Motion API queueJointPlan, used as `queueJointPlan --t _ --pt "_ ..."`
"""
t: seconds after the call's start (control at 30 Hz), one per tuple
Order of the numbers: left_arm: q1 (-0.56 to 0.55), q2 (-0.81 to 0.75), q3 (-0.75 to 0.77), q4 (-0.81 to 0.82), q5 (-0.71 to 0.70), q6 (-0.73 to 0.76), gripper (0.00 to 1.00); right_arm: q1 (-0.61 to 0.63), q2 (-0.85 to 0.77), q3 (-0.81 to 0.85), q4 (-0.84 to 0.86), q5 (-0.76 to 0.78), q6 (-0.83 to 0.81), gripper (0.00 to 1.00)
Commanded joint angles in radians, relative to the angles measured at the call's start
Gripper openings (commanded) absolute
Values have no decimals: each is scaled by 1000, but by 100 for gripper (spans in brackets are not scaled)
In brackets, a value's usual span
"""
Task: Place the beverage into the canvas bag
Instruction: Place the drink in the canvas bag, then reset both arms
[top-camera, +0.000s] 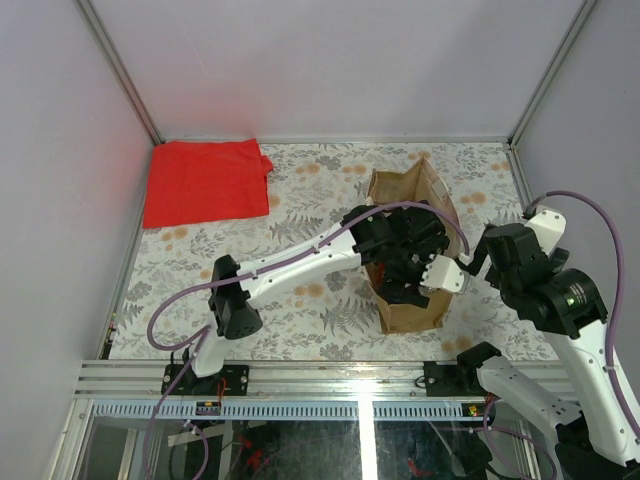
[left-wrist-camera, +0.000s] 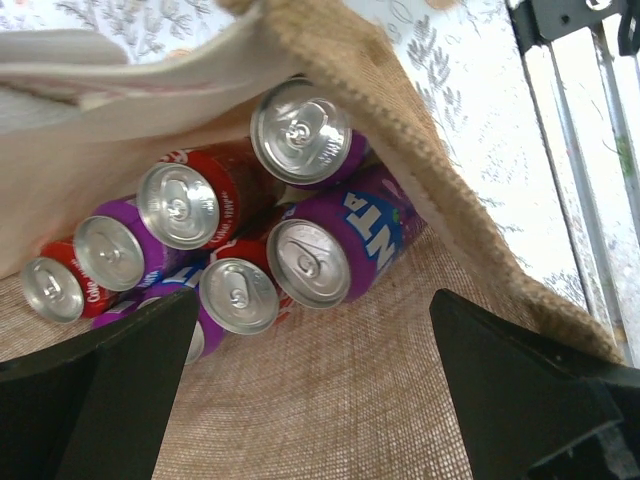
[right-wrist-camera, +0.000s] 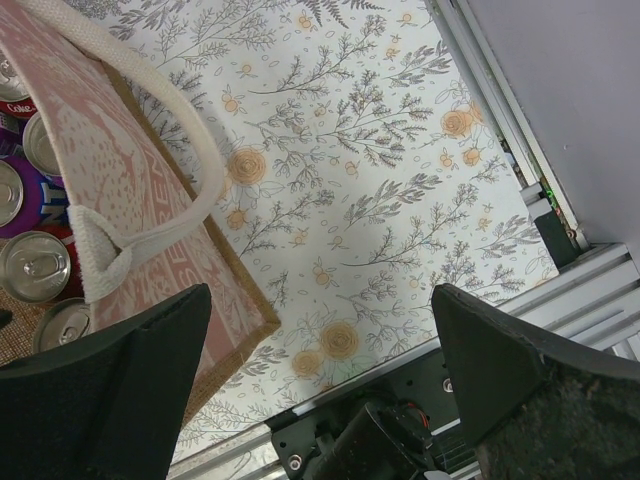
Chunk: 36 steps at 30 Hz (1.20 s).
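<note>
A table covered in a pale cloth printed with grey ferns and orange flowers (top-camera: 300, 200) sits between plain pale walls, with a metal rail along its near edge.

A tan-brown canvas bag (top-camera: 412, 315) stands open on the right half of the table. Inside it, a cluster of drink cans (left-wrist-camera: 310, 262), some purple and some red, lies packed against one wall of the bag on its woven floor, their silver tops facing the left wrist camera. One purple can shows part of its white lettering.

The left gripper (left-wrist-camera: 315, 330) is down inside the bag's mouth, above the cans. Its two black fingers are spread wide apart and hold nothing.

A cream strap handle (right-wrist-camera: 190, 180) loops loosely over the bag's pink printed side.

The right gripper (right-wrist-camera: 322, 300) hangs just beside the bag's near right corner, over bare tablecloth. Its fingers are also spread wide, with nothing between them.

Well apart from everything else, a flat red cloth (top-camera: 205, 182) lies in the far left corner of the table.
</note>
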Motion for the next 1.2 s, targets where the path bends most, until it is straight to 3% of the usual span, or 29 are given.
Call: queueJointPlan --t 0.0,0.3,0.53,0.63,0.8,1.17 --pt "10 -37 -12 142 -50 -77 100 -3 14 37 32 -1 -11 99" --pt "68 -53 8 341 -123 -278 100 -3 36 68 45 1 -17 99" --pt "183 -75 61 441 -133 -494 100 -4 104 133 128 -11 -90 99" --pt "233 -83 87 413 -62 -564 100 -4 155 182 169 -27 -137 99" --pt "285 -71 149 175 161 -611 100 -3 233 252 207 -62 -185 99" --pt "360 -280 -138 186 239 -658 100 -4 302 277 239 -148 -177 99"
